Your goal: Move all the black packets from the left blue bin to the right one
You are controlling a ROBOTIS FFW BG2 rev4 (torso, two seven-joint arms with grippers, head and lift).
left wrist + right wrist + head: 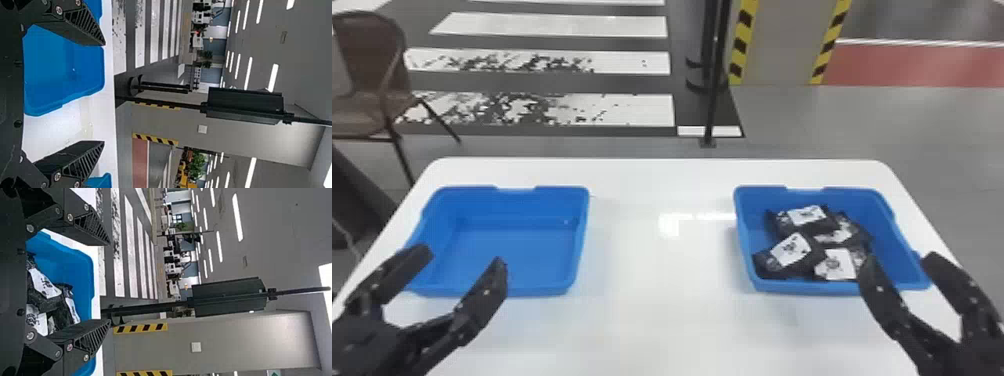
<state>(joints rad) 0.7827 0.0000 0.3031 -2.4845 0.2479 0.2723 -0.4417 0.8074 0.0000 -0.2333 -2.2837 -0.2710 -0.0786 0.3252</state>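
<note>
The black packets [789, 250] lie heaped in the right blue bin [777, 286], right of centre in the head view, while the left blue bin [542, 291], left of centre, shows its bare floor. The right gripper [899, 258], at lower right, is far nearer the pile: from it the packets lie leftward and partly farther forward, its inner fingertip overlapping the bin's near edge in view. Its two fingers are spread wide with nothing between them. The left gripper [462, 256], at lower left, is likewise wide open and holds nothing, over the near side of the left bin and well apart from the pile. The front-left packet's long axis slants from lower left to upper right. The transfer looks complete, so the next move probably calls for no grasp, only drawing both grippers back without brushing the bin rims.
</note>
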